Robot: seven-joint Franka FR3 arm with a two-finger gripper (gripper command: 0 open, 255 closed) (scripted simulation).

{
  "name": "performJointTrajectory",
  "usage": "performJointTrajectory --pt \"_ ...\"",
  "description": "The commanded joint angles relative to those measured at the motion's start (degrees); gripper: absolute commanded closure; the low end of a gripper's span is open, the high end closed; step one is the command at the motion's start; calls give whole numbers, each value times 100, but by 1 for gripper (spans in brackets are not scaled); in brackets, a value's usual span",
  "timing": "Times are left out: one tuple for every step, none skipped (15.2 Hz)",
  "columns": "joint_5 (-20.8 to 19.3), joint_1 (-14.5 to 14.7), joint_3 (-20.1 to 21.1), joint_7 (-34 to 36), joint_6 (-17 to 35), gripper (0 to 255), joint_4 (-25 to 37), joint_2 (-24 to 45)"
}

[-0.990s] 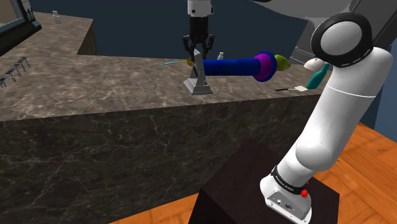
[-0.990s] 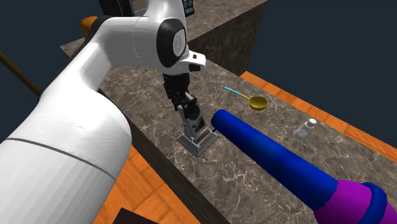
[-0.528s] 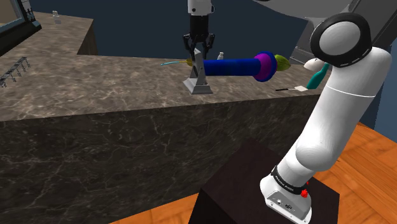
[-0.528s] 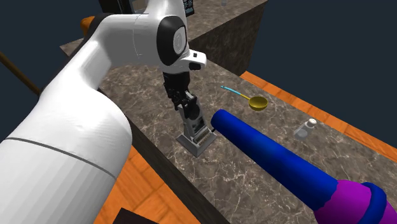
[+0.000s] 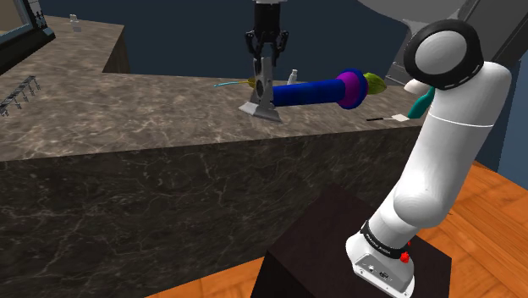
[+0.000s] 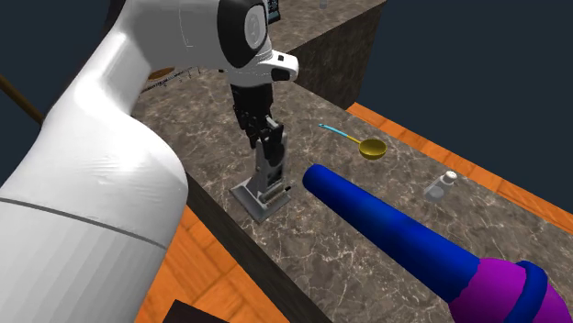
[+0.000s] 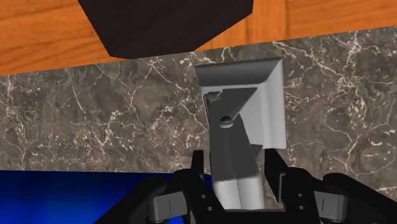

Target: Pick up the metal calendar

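Squarely, the pincer (image 7: 235, 178) pinches the grey calendar (image 7: 251, 95) by its upper stem, base directly beneath.

Grey calendar (image 7: 243, 121): smooth, dull sheen, metal-like. Dark counter (image 5: 127, 127): polished stone, pale veining. Orange floor (image 7: 57, 32): wood, visible grain. Black gripper (image 7: 235, 170): matt. White arm (image 5: 448, 144): glossy shell. Long blue cylinder (image 6: 386, 225): smooth, satin. Golden ladle (image 6: 372, 149): possibly metal, too small to confirm. Dark stand (image 5: 330, 245): matt.
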Motion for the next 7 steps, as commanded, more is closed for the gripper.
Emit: performJointTrajectory --pt "-25 13 0 -22 -208 255 323 108" --pt "-37 24 1 -27 -315 255 485 163" --pt "-51 36 3 -33 -425 255 654 224" --pt "-67 50 5 -38 -539 255 833 289" --pt "-84 65 7 -45 -657 255 1022 361" --pt "-86 68 7 -46 -675 255 1051 372" --pt "-86 68 6 -46 -674 255 1049 371"
